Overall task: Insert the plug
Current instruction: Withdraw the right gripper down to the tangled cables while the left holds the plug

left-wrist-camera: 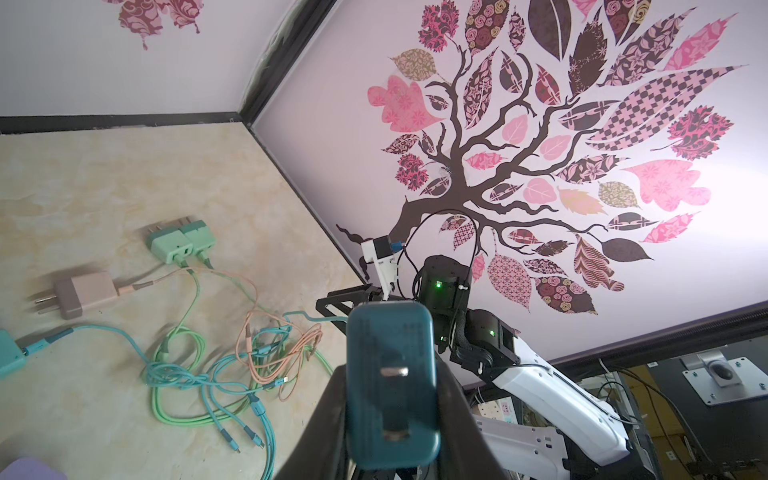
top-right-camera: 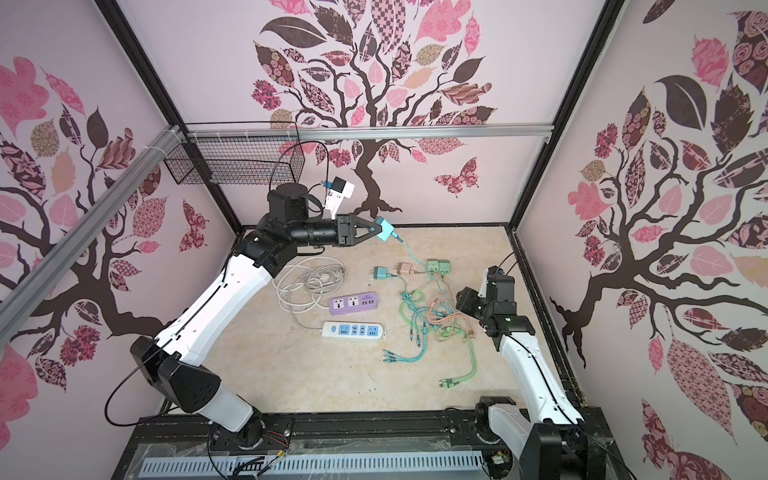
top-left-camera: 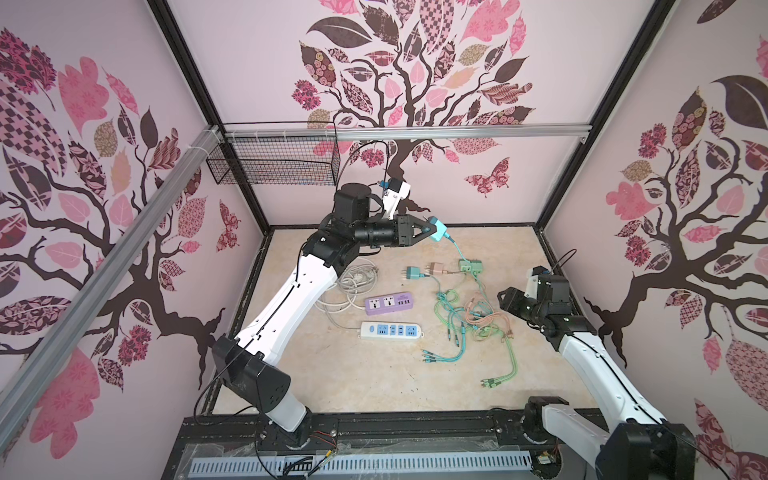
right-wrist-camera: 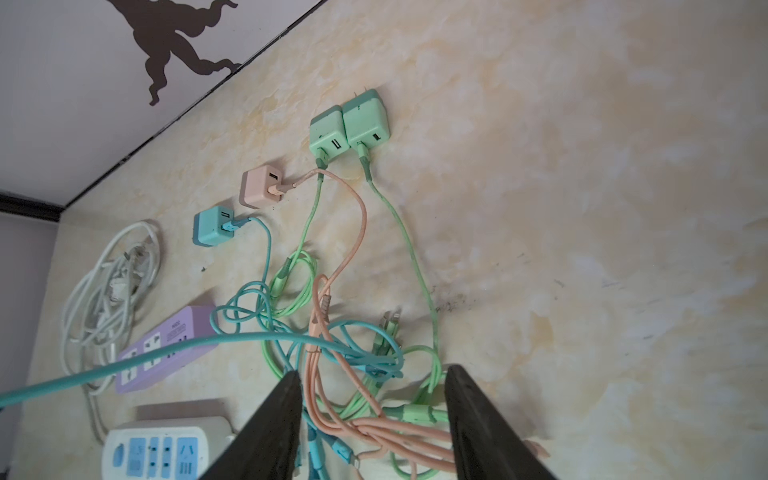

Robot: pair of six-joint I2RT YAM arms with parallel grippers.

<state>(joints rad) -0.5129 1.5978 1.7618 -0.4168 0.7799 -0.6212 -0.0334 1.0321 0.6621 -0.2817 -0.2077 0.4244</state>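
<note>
My left gripper (top-left-camera: 432, 227) (top-right-camera: 384, 230) is shut on a teal plug (top-left-camera: 438, 229) (left-wrist-camera: 390, 382), held high over the back of the table. Its two metal prongs face the left wrist camera. The plug's teal cable (top-left-camera: 457, 249) (right-wrist-camera: 124, 365) hangs down to the tangle of cables (top-left-camera: 469, 320). A purple power strip (top-left-camera: 389, 302) (right-wrist-camera: 166, 353) and a white power strip with blue sockets (top-left-camera: 390, 331) (right-wrist-camera: 158, 453) lie flat mid-table, below and in front of the plug. My right gripper (top-left-camera: 505, 301) (right-wrist-camera: 374, 395) hovers open over the tangle, holding nothing.
On the table behind the strips lie another teal plug (top-left-camera: 413, 273), a pink one (top-left-camera: 435, 268) and two green ones (top-left-camera: 471, 266). A coiled white cord (top-left-camera: 353, 286) lies left of the purple strip. A wire basket (top-left-camera: 274, 160) hangs on the back-left wall.
</note>
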